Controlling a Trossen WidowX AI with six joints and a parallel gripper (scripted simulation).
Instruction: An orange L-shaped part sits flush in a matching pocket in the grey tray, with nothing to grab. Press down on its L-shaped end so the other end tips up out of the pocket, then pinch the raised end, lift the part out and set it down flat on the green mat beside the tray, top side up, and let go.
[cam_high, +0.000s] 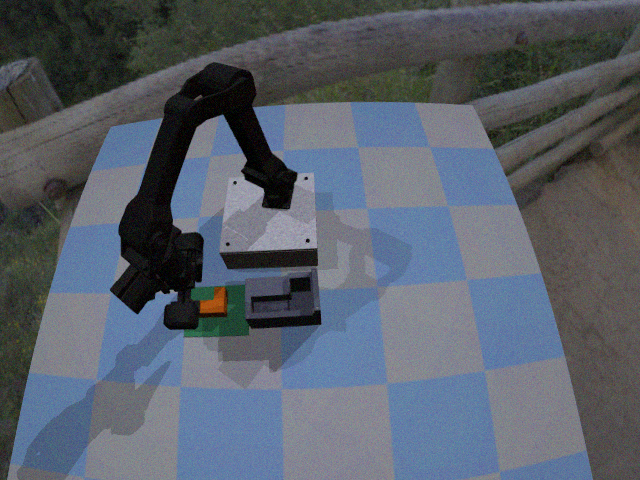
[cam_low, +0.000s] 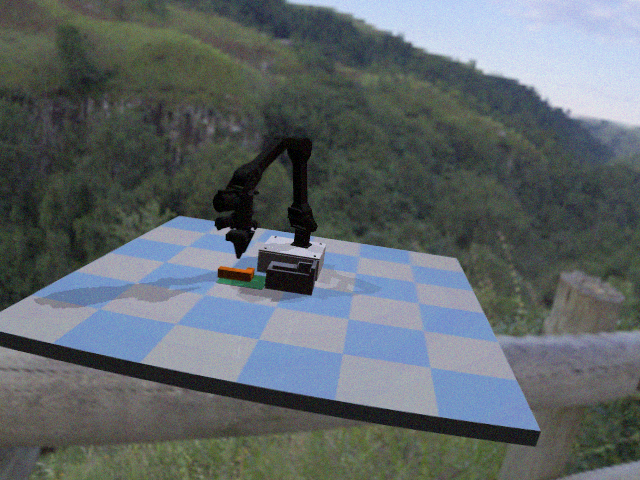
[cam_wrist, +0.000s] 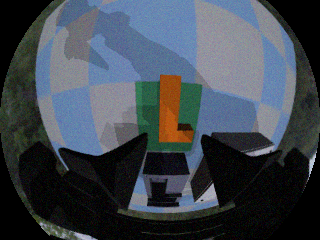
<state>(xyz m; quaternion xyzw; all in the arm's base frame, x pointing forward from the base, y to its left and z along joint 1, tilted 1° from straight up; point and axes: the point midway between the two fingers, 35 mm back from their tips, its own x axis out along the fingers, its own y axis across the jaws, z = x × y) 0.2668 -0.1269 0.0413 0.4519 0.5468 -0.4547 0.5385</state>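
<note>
The orange L-shaped part (cam_high: 220, 303) (cam_low: 235, 273) (cam_wrist: 170, 107) lies flat on the green mat (cam_high: 237, 312) (cam_low: 257, 282) (cam_wrist: 193, 102), its L-shaped end toward the tray. In the wrist view its far end reaches slightly past the mat's far edge. The grey tray (cam_high: 266, 285) (cam_low: 288, 282) (cam_wrist: 166, 164) stands beside the mat with its pocket empty. My gripper (cam_low: 238, 256) (cam_wrist: 175, 137) is open and empty, above the part and clear of it. In the top view the gripper hides the part's far end.
The white base block (cam_high: 273, 232) (cam_low: 273, 253) of the arm stands just behind the tray. In the wrist view it shows at the lower right, behind the right finger. The arm arches from this block over to the mat.
</note>
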